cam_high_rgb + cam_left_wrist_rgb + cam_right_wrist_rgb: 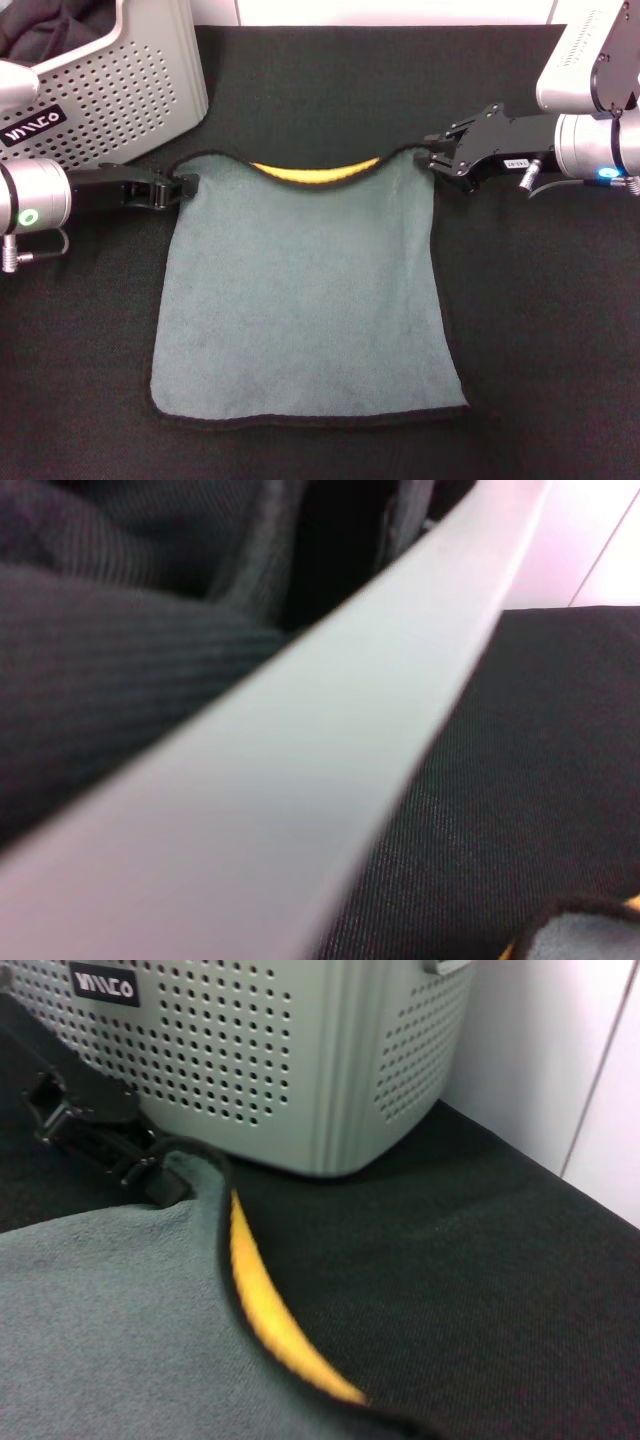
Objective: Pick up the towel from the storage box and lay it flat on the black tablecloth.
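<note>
The towel (300, 290) lies spread on the black tablecloth (540, 320), grey-green side up. Its far edge sags between the two held corners and shows the yellow side (315, 172). My left gripper (183, 186) is shut on the far left corner, beside the storage box (120, 90). My right gripper (428, 153) is shut on the far right corner. The right wrist view shows the towel (100, 1310), its yellow fold (262, 1315), the left gripper (150, 1165) and the storage box (260, 1060). The left wrist view shows the box rim (300, 780) and a towel corner (580, 935).
A dark cloth (40, 25) lies inside the storage box, also in the left wrist view (100, 630). The box carries a black label (30, 125). A white wall (560, 1060) rises behind the table's far edge.
</note>
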